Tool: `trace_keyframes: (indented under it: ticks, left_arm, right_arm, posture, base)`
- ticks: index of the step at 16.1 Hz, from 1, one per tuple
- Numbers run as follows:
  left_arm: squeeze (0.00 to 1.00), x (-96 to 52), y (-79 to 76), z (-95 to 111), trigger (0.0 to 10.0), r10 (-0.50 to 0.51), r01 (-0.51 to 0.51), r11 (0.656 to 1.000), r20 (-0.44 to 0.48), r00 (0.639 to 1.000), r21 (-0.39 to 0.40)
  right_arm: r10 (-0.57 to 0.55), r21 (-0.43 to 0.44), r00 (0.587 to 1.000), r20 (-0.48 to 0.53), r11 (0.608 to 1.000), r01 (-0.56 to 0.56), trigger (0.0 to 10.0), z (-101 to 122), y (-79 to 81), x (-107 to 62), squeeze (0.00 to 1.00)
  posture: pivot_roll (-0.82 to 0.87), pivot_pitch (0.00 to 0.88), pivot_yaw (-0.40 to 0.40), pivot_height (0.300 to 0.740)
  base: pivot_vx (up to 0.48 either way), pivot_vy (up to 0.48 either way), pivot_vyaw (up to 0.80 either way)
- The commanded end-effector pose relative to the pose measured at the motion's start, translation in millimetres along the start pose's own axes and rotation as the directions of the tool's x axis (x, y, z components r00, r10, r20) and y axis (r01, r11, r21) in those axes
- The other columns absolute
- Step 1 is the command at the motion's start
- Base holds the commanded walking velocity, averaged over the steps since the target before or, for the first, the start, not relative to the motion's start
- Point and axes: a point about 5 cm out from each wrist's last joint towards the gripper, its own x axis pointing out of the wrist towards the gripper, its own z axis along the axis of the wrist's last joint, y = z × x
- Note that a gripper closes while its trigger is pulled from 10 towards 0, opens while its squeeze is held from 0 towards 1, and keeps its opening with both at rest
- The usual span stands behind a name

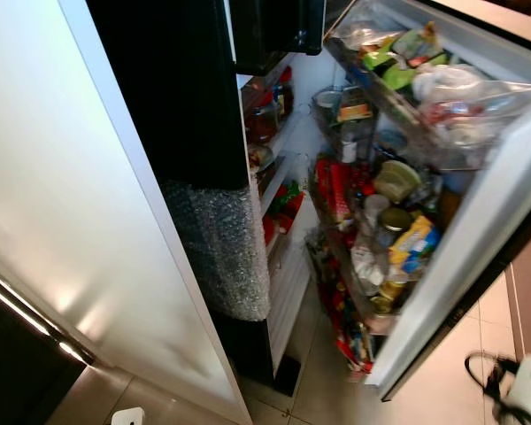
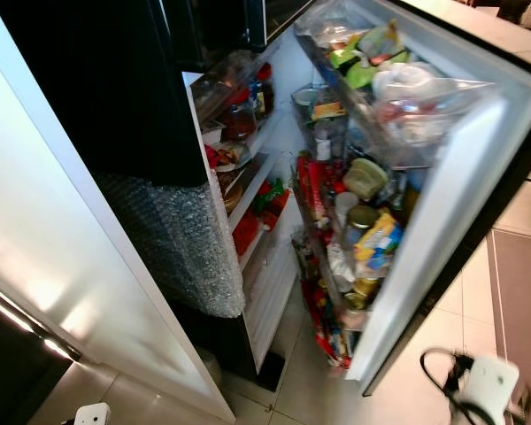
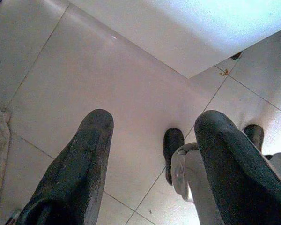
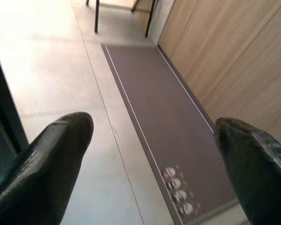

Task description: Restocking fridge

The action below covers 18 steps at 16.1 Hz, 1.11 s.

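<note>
Fridge [image 1: 288,266] stands open; door [image 1: 478,230] swung wide, door racks [image 1: 380,221] and inner shelves [image 1: 270,150] already crowded with jars and packets. No item in hand; further restocking judged pending. Left pincer [image 3: 150,164] hangs over floor tiles [image 3: 107,84], fingers spread, empty. Right pincer [image 4: 154,164] over floor beside brown mat [image 4: 164,122], fingers wide apart, empty.

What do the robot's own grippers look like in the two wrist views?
Each shows two long, thick black fingers with rounded tips and a matte, slightly worn surface: the left gripper over pale floor tiles, the right gripper over a brown mat. No cables or markings can be made out.
</note>
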Motion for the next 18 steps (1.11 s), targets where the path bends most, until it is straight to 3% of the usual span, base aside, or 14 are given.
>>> trace_keyframes:
  ticks: [1,7,10,11,13,14,15,18]
  left_arm:
    - [0.00,-1.4,5.4,-3,10.0,0.007,-0.007,1.000,-0.018,1.000,0.026]
    - [0.00,-1.2,5.1,-2,10.0,0.006,-0.006,0.999,-0.014,1.000,0.033]
    - [0.00,-1.2,5.0,-2,10.0,0.001,0.000,0.999,-0.017,1.000,0.038]
    - [0.00,-1.3,4.9,-2,10.0,-0.001,0.002,0.999,-0.018,1.000,0.041]
    - [0.00,-1.2,4.3,-2,10.0,-0.005,0.006,0.999,-0.018,1.000,0.039]
    - [0.00,-1.2,4.2,-2,10.0,-0.006,0.007,0.999,-0.017,1.000,0.038]
    - [0.00,-1.1,3.9,-2,10.0,-0.007,0.008,0.999,-0.017,1.000,0.040]
    - [0.00,-0.9,3.4,-1,10.0,-0.009,0.009,0.999,-0.016,1.000,0.042]
  right_arm:
    - [0.028,-0.005,0.998,0.064,1.000,-0.028,10.0,13,7.5,2.9,0.00]
    - [0.112,-0.013,0.980,0.166,0.994,-0.111,10.0,38,25.0,5.3,0.00]
    - [0.273,-0.048,0.940,0.205,0.962,-0.269,10.0,47,43.1,1.1,0.00]
    - [0.364,-0.082,0.912,0.192,0.932,-0.354,10.0,45,51.7,-2.2,0.00]
    - [0.454,-0.085,0.879,0.144,0.891,-0.446,10.0,39,53.7,-4.0,0.00]
    - [0.514,-0.098,0.848,0.132,0.858,-0.505,10.0,37,56.8,-6.6,0.00]
    - [0.602,-0.120,0.790,0.114,0.798,-0.591,10.0,36,61.3,-11.1,0.00]
    - [0.694,-0.132,0.707,0.133,0.720,-0.682,10.0,44,66.3,-15.9,0.00]
  posture:
    - [-0.11,0.000,0.084,0.740]
    - [-0.11,0.000,0.080,0.740]
    - [-0.11,0.000,0.078,0.740]
    - [-0.12,0.000,0.073,0.740]
    - [-0.11,0.000,0.072,0.740]
    - [-0.11,0.000,0.072,0.740]
    - [-0.12,0.000,0.071,0.740]
    - [-0.12,0.000,0.069,0.740]
  base:
    - [0.000,0.000,0.00]
    - [0.000,0.000,0.00]
    - [0.000,0.000,0.00]
    - [0.000,0.000,0.00]
    - [0.000,0.000,0.00]
    - [0.000,0.000,0.00]
    - [0.000,0.000,0.00]
    - [0.000,0.000,0.00]
